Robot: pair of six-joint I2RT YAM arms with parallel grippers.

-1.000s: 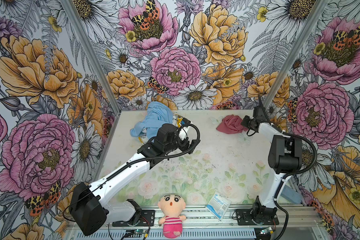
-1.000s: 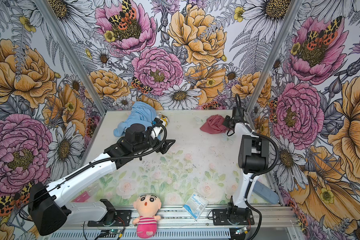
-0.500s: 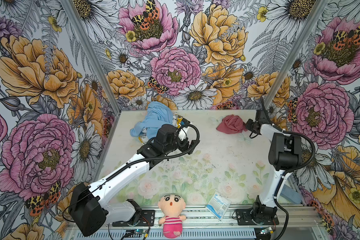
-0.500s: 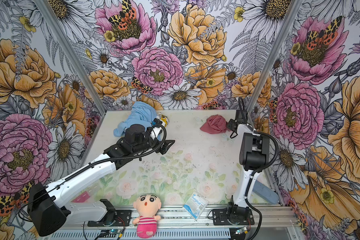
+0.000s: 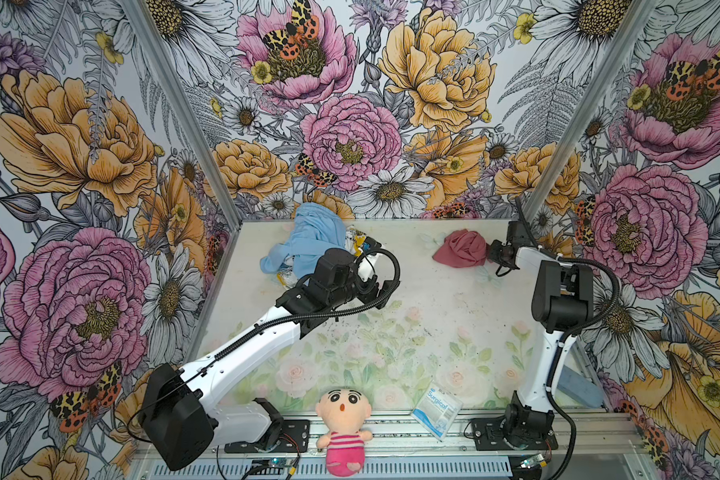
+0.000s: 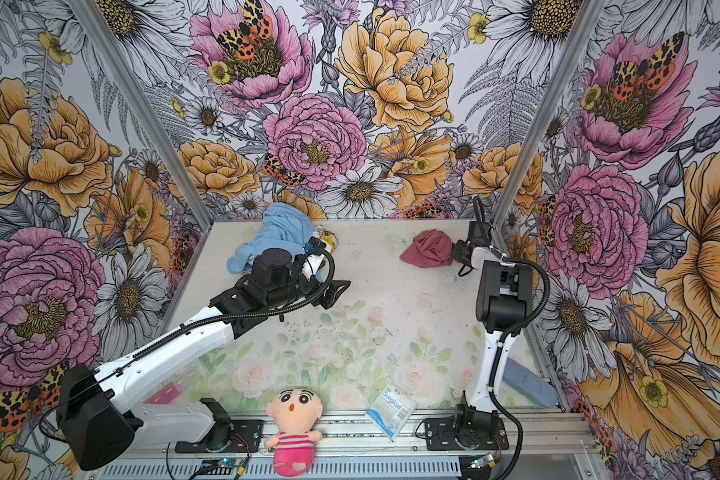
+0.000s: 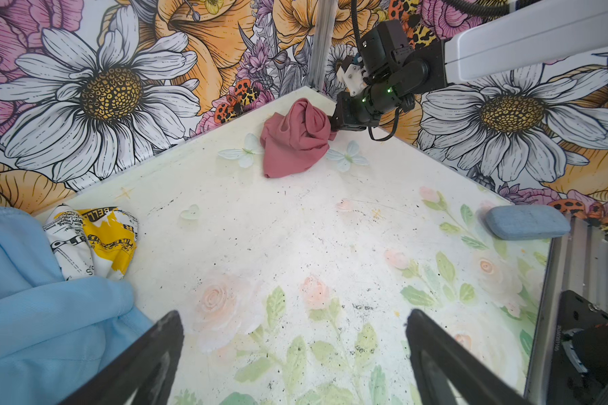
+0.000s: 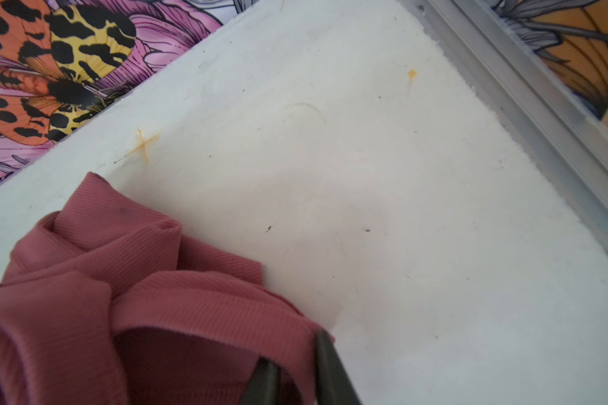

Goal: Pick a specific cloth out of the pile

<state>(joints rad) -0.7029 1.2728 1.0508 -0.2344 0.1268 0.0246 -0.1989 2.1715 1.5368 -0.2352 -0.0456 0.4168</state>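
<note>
The cloth (image 5: 462,253) (image 6: 429,249), dusty rose and crumpled, lies at the back right of the table, apart from the pile. My right gripper (image 5: 490,252) (image 6: 454,250) (image 7: 332,124) is at its right edge. In the right wrist view the gripper (image 8: 295,364) is closing on a fold of the cloth (image 8: 120,298). The pile sits at the back left: a light blue cloth (image 5: 312,241) (image 7: 32,315) with a white-and-yellow printed cloth (image 7: 92,238) beside it. My left gripper (image 7: 295,336) (image 6: 337,291) hangs open over bare table next to the pile, holding nothing.
A doll (image 5: 344,424) and a surgical mask packet (image 5: 437,409) lie at the front edge. A blue-grey pad (image 7: 527,222) rests by the right wall near the right arm's base. Flowered walls close in the table on three sides.
My right gripper has shifted slightly at the cloth's right edge, its jaws now slightly open and closing on the fold. The cloth, the pile and my left arm have stayed put.
</note>
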